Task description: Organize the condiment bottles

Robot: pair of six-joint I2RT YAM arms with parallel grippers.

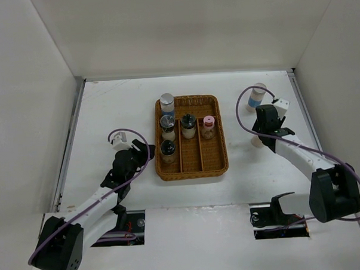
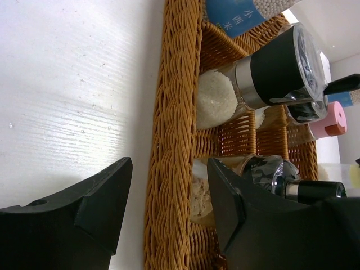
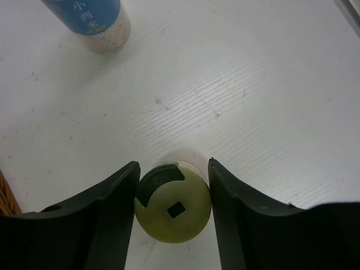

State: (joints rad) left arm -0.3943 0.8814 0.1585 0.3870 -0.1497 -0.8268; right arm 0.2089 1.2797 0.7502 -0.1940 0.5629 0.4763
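While upright, round cream-capped bottle.

- The wicker tray was golden-brown, closely woven.
- The far-right bottle bore a blue label with white characters.
- The cream-capped bottle had a pale yellow top.
- One jar had a pink cap.

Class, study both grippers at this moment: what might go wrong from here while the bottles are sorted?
1. The right gripper pinches the cream-capped bottle at its round cap; it may slip or tip on lifting.
2. The left gripper is open at the wall of the wicker tray, near a dark-capped jar; moving could shove the tray or topple the jar.
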